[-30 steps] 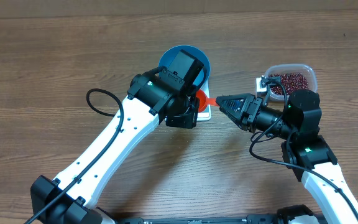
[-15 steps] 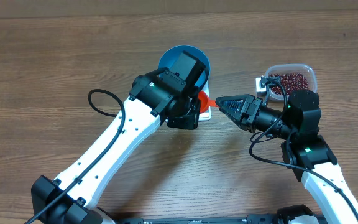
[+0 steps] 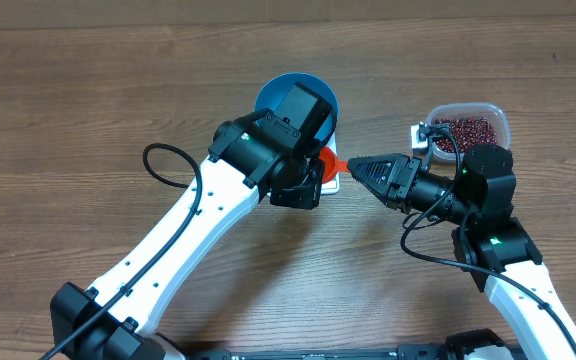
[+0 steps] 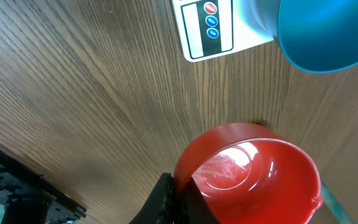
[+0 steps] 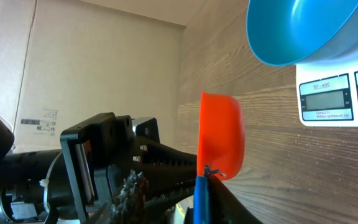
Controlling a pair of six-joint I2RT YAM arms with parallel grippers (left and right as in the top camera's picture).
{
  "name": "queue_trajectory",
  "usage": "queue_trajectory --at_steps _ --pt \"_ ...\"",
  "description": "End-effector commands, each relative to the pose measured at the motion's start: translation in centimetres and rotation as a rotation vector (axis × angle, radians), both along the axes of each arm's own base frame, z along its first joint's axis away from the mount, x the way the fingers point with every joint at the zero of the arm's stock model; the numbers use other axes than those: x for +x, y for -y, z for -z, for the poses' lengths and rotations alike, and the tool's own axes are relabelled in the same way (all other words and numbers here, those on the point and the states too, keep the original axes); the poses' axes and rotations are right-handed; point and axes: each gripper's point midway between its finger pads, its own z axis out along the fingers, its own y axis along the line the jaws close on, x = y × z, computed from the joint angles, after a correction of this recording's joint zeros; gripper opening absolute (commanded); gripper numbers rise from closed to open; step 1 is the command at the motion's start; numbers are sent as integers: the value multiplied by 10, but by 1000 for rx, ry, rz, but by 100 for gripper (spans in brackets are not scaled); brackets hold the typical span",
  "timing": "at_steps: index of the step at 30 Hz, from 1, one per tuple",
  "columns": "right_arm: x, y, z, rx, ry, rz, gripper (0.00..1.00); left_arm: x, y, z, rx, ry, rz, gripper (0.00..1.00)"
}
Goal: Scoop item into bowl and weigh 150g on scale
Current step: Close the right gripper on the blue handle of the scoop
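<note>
The left hand (image 4: 178, 198) is clamped tight on the rim of a red scoop (image 4: 247, 171). Its dark fingers straddle the cup's wall at the cup's 8 o'clock in the left wrist view. The cup's glossy red inside faces that camera, with wood grain beneath it.

Seen from overhead, the scoop sits at 5 o'clock of the blue bowl (image 3: 296, 79), just off the corner of the white scale (image 4: 209, 26). The bowl stands on the scale, and its rim lies to the right of the scale's button panel in the left wrist view. The left wrist covers most of the bowl from above, leaving only an arc of rim from 9 through 12 to 3 o'clock.

The right hand (image 3: 356, 164) points in from 3 o'clock, its tips at the scoop's handle. Its fingers stand narrow. Whether they already pinch the handle I cannot tell. Only the scoop separates the two hands.

The beans (image 3: 463, 130) lie heaped in a clear tub (image 3: 501, 122) at 3 o'clock of the bowl, well apart from it and just beyond the right wrist.

The table (image 3: 88, 100) is bare wood at 9 o'clock of the bowl. It is also bare along the far edge at 12 and in the wedge between the two forearms at 6. A black cable (image 3: 163, 165) loops out from the left forearm toward 9 o'clock.
</note>
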Motion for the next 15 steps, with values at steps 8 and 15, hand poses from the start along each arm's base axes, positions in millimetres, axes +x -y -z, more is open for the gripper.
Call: queue_trajectory --at_steps 8,15 --pt "0 -2 -5 -1 6 -10 12 0 4 -1 -8 -6 -5 4" --pt "0 -2 -2 -4 -3 -10 4 0 4 -1 -7 -4 -2 4"
